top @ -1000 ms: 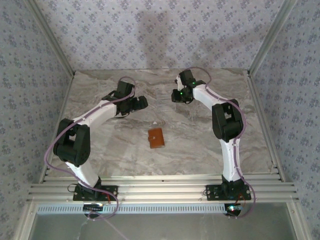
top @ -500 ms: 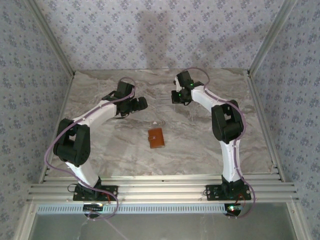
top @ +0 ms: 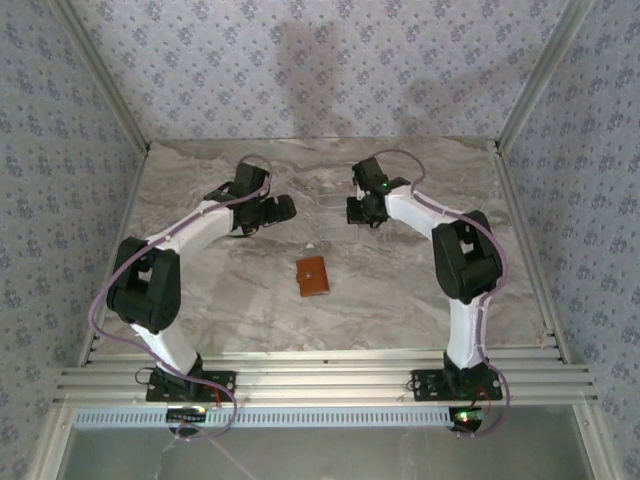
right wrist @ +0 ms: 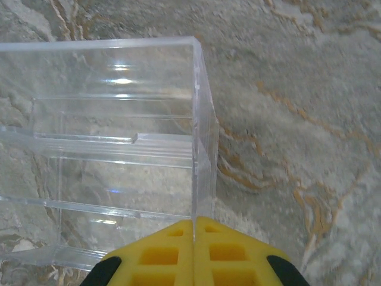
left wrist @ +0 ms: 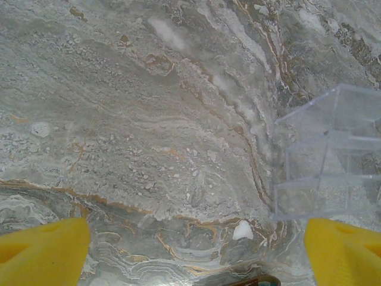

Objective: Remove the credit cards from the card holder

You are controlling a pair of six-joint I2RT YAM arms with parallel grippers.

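The brown card holder lies closed on the marble table, midway between the arms. Its dark edge peeks in at the bottom of the left wrist view. The credit cards are hidden. My left gripper hangs open over bare marble behind and left of the card holder, its yellow fingers wide apart around nothing. My right gripper is shut on the thin right wall of a clear plastic tray, with the yellow pads pressed together on that wall.
The clear tray stands between the two grippers at the back of the table, faint in the top view. A small white chip lies on the marble near the tray. Metal frame rails line the table's sides.
My right gripper has closed onto the tray's wall, and its arm has shifted a little toward the near side. The left arm and the card holder have not moved.
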